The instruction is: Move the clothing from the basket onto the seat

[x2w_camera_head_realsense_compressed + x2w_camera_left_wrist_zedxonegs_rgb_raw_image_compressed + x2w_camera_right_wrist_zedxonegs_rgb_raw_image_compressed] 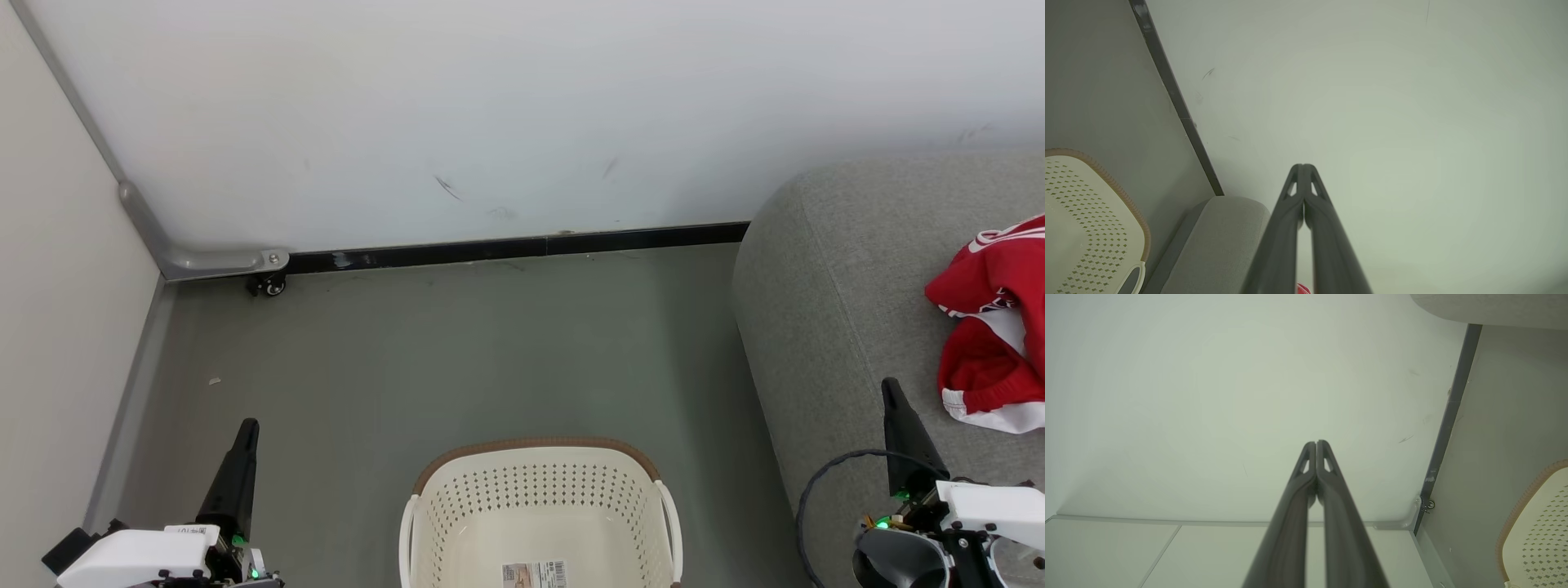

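The clothing (992,327), two red garments, lies heaped on the one grey seat (824,310). One basket (539,490) stands on the floor (457,359). The left hand (246,428) and the right hand (891,389) are both clenched, grasping nothing.

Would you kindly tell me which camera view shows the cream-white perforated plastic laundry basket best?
The head view: the cream-white perforated plastic basket sits centred, showing brown rim, far wall, both handles and labelled bottom. Each wrist view catches one rim corner at its edge.
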